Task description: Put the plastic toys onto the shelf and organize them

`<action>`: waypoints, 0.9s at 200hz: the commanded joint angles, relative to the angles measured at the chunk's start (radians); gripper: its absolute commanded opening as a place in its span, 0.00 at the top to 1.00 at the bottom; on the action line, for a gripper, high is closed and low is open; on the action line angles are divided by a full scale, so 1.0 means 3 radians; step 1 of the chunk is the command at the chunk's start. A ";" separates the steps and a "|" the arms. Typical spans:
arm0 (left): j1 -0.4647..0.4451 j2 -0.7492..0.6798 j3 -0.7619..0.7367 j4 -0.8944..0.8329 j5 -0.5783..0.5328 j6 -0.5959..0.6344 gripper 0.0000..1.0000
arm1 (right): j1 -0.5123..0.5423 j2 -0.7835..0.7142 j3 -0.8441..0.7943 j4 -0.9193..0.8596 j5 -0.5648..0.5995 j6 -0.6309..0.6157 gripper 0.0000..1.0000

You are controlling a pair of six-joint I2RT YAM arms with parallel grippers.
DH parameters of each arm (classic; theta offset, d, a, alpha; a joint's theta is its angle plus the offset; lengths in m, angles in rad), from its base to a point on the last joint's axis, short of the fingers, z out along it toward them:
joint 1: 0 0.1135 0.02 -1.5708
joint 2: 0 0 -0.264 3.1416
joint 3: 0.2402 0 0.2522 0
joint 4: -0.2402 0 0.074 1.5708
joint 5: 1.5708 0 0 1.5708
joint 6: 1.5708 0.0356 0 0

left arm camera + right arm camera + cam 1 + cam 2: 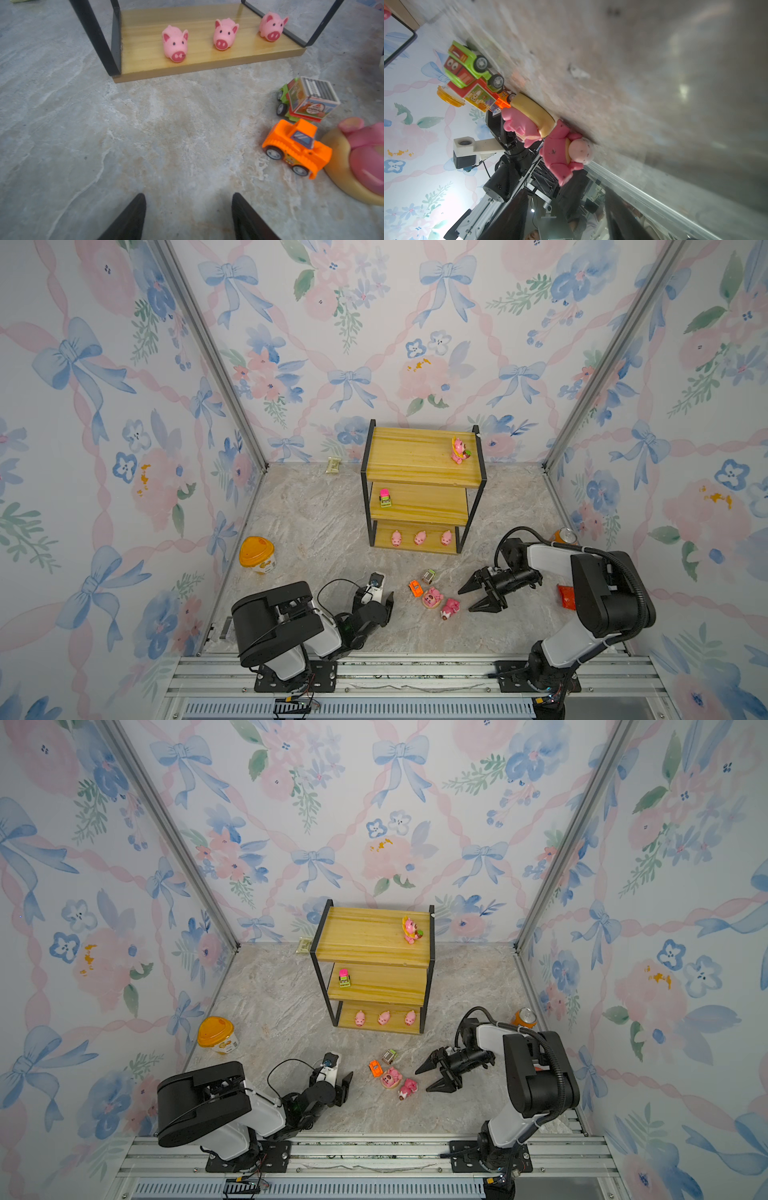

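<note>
In both top views the shelf (419, 456) stands at the back of the bench (316, 510). A standing figure (459, 450) is up on its top board, and the pink-green car (385, 497) sits on the middle board. The three pigs (420, 537) line the bottom board. Out front on the bench there's a loose cluster: the grey-green car (428, 575), the orange car (415, 587), the ring figure (432, 597) on its tan base, and the lying figure (450, 608) on its side. The right claw (464, 600) hovers just beside the lying figure, spread wide and gripping nothing.

Over to the left wrist view: the left claw (188, 207) shows two dark tips well apart, with only bare bench between them. The pigs sit in a row ahead, snouts this way. The two cars and the ring figure are off to one side.

The right wrist view is blurry, but the right claw's tips stand apart and empty. The lying figure is straight ahead, up against the ring figure's tan base.
</note>
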 commanded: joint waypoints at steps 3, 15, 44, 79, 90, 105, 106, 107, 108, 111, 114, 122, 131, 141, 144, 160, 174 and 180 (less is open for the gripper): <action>-0.0018 0.0019 -0.0006 0.0091 0.0029 0.0062 0.34 | 0.0088 -0.0287 0.0196 -0.0327 0.0440 -0.0219 0.38; -0.0018 0.0006 -0.0035 0.0143 0.0044 0.0071 0.34 | 0.0225 -0.0438 0.0245 -0.0355 0.0681 -0.0229 0.38; -0.0022 -0.0039 -0.0077 0.0181 0.0049 0.0087 0.34 | 0.0947 -0.0754 0.0372 -0.0298 0.1497 -0.0068 0.36; -0.0023 -0.0111 -0.0094 0.0176 0.0079 0.0122 0.33 | 0.1631 -0.1040 0.0325 -0.0118 0.2320 0.0319 0.39; -0.0023 -0.0114 -0.0089 0.0175 0.0090 0.0146 0.33 | 0.1696 -0.1128 0.0249 -0.0041 0.2380 0.0409 0.41; -0.0025 -0.0098 -0.0079 0.0174 0.0100 0.0154 0.33 | 0.1734 -0.1201 0.0143 0.0060 0.2408 0.0556 0.43; -0.0024 -0.0096 -0.0076 0.0172 0.0100 0.0154 0.33 | 0.1737 -0.1202 0.0135 0.0070 0.2412 0.0563 0.43; -0.0023 -0.0095 -0.0075 0.0174 0.0101 0.0156 0.33 | 0.1739 -0.1207 0.0130 0.0078 0.2414 0.0572 0.43; -0.0026 -0.0095 -0.0072 0.0175 0.0101 0.0155 0.33 | 0.1743 -0.1213 0.0123 0.0087 0.2418 0.0576 0.43; -0.0023 -0.0092 -0.0068 0.0176 0.0101 0.0155 0.33 | 0.1750 -0.1221 0.0101 0.0116 0.2420 0.0595 0.43; -0.0023 -0.0081 -0.0064 0.0176 0.0105 0.0154 0.33 | 0.1759 -0.1227 0.0082 0.0144 0.2421 0.0618 0.43; -0.0023 -0.0070 -0.0046 0.0174 0.0118 0.0152 0.33 | 0.1787 -0.1234 0.0025 0.0232 0.2421 0.0667 0.44; -0.0023 -0.0056 -0.0026 0.0176 0.0134 0.0161 0.33 | 0.1833 -0.1221 -0.0018 0.0315 0.2421 0.0733 0.45; -0.0023 -0.0042 -0.0008 0.0176 0.0151 0.0174 0.33 | 0.1897 -0.1204 -0.0054 0.0413 0.2437 0.0802 0.45; -0.0023 -0.0039 -0.0003 0.0176 0.0155 0.0174 0.33 | 0.1917 -0.1195 -0.0062 0.0445 0.2443 0.0823 0.45; -0.0026 -0.0026 0.0013 0.0175 0.0161 0.0174 0.33 | 0.1993 -0.1128 -0.0088 0.0585 0.2437 0.0913 0.44; -0.0031 -0.0026 0.0018 0.0176 0.0162 0.0179 0.33 | 0.2052 -0.1069 -0.0084 0.0675 0.2442 0.0967 0.44; -0.0030 -0.0028 0.0018 0.0174 0.0157 0.0179 0.33 | 0.2071 -0.1042 -0.0084 0.0711 0.2442 0.0982 0.43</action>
